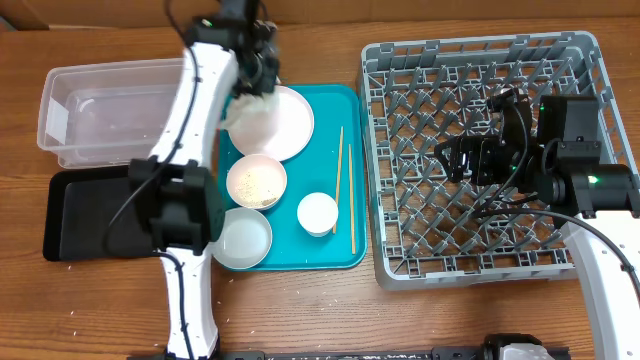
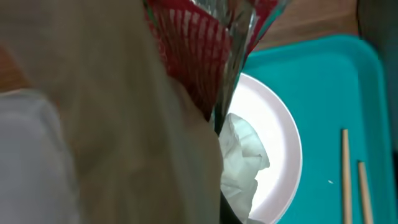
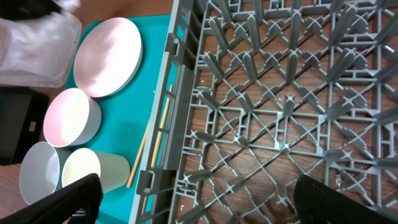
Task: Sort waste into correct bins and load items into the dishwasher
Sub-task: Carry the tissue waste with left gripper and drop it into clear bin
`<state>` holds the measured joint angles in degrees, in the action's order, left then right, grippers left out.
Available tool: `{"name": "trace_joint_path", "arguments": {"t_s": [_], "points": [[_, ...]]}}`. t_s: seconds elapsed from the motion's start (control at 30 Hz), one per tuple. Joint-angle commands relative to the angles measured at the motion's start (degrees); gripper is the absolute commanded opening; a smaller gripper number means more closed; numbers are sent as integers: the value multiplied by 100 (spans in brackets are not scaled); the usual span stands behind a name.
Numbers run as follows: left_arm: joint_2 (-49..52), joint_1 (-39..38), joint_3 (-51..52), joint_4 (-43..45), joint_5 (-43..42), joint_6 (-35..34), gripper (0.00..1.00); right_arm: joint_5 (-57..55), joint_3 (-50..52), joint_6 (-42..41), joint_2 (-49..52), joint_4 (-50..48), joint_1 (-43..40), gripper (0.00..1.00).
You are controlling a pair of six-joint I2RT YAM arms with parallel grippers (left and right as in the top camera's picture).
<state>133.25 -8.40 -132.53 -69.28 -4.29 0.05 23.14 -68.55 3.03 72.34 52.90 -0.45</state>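
The left fingers (image 1: 264, 72) are mostly hidden by the blurred wrapper (image 2: 242, 158), which is clenched above the plate (image 1: 295, 122). The right fingers (image 3: 336, 199) are spread wide over the rack (image 3: 261, 124).

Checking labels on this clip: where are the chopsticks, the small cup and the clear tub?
chopsticks (image 1: 338, 180), overhead view, middle of one stick
small cup (image 1: 318, 213), overhead view, its inside
clear tub (image 1: 100, 110), overhead view, bare floor
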Motion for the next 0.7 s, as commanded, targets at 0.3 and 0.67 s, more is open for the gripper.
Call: {"name": "trace_joint_path", "arguments": {"t_s": [0.3,0.67], "points": [[-326,1650,-160,-662,511,-1700,4,52,-122,-4,-20,-52,-37,100],[-326,2065,984,420,509,-1674,71,55,-122,-7,-20,-70,-37,100]]}}
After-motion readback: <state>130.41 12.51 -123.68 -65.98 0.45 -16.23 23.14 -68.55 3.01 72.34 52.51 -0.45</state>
